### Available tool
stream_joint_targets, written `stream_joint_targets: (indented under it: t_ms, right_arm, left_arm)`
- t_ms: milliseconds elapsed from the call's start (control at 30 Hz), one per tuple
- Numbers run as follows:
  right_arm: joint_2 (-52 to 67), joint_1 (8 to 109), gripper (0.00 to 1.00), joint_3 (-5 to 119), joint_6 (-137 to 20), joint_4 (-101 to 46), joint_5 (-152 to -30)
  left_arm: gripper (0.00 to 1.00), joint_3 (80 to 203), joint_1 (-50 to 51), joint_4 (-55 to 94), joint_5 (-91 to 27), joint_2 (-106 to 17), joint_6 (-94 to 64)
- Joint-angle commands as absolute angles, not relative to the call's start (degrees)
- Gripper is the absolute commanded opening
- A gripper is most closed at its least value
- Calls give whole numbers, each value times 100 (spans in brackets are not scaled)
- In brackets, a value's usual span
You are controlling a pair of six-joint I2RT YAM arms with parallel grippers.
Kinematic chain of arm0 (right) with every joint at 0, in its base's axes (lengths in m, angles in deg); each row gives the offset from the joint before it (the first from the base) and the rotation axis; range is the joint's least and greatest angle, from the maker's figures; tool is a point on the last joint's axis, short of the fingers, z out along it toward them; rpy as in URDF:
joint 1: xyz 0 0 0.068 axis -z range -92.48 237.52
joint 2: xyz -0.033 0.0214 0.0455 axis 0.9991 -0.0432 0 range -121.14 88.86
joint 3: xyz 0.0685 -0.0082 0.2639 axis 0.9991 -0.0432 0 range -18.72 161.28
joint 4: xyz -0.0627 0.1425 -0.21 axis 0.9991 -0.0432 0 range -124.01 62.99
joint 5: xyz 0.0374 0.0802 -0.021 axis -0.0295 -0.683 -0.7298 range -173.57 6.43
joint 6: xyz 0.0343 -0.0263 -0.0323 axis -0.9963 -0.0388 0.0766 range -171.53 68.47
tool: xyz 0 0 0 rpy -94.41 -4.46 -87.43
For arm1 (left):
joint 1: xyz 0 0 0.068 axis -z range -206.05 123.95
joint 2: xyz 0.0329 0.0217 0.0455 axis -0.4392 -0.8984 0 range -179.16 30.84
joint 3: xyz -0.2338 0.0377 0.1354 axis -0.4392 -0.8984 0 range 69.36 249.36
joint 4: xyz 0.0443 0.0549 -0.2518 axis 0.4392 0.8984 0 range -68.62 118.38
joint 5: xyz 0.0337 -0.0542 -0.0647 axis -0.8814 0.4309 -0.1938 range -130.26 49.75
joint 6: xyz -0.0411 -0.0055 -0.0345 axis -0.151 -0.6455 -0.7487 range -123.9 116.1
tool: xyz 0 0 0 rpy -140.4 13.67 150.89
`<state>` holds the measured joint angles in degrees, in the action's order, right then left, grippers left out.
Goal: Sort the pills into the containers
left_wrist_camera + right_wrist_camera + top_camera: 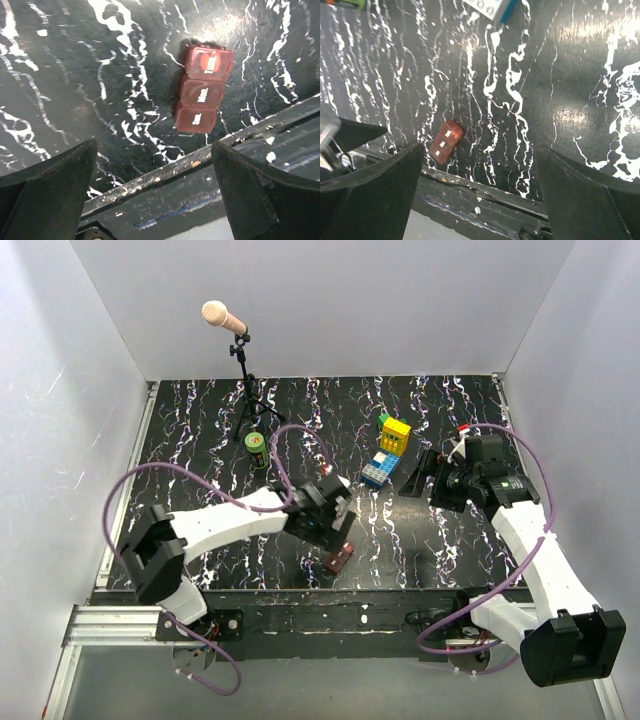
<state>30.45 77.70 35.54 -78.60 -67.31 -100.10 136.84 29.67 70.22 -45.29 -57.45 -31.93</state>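
Note:
The dark red-brown box (pixel 340 558) lies near the table's front edge. In the left wrist view it (pixel 202 90) shows three compartments with lids shut. It also shows in the right wrist view (pixel 446 141). The green bottle (pixel 257 448) stands upright at the back left, and its edge shows in the right wrist view (pixel 345 4). My left gripper (pixel 335 532) hovers just behind the box, open and empty (pixel 155 200). My right gripper (pixel 418 480) is open and empty (pixel 480 200), to the right of the toy bricks. No pills show clearly.
A yellow-and-blue toy brick stack (pixel 388 452) sits at the back centre-right, and its corner shows in the right wrist view (pixel 492 7). A microphone on a tripod (pixel 243 390) stands at the back left. The table's metal front rail (pixel 165 172) runs right below the box.

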Motion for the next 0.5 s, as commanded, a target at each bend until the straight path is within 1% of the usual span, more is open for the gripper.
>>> stream_joint_targets:
  t_ms: [0, 100, 200, 267, 333, 367, 433, 467]
  right_arm:
    - [2840, 7680, 98, 3183, -7921, -6323, -9895]
    - [2743, 7662, 98, 2980, -7930, -6200, -9947]
    - [2751, 7662, 98, 2831, -7904, -6156, -9930]
    - [2760, 7654, 98, 2769, -7869, -6103, -9982]
    - [2734, 7662, 98, 2769, -7851, -6111, -10000]
    - [2725, 7662, 98, 2769, -7834, -6103, -10009]
    - [2690, 7662, 98, 2812, -7816, -6120, -10044]
    - [2690, 7662, 97, 2821, -7798, -6120, -10062]
  left_arm:
    - [98, 13748, 3651, 6595, -5668, -6064, -3544]
    - [98, 13599, 3906, 6095, -5625, -6319, -3633]
    - [98, 13432, 4091, 5874, -5915, -6609, -3703]
    - [96, 13292, 4144, 5655, -6038, -6750, -3721]
    - [90, 13168, 4153, 5417, -6038, -6829, -3677]
    - [82, 13098, 4162, 5286, -6021, -6847, -3659]
    - [72, 12887, 4197, 4987, -6003, -6839, -3624]
    - [68, 12765, 4206, 4881, -6047, -6830, -3650]
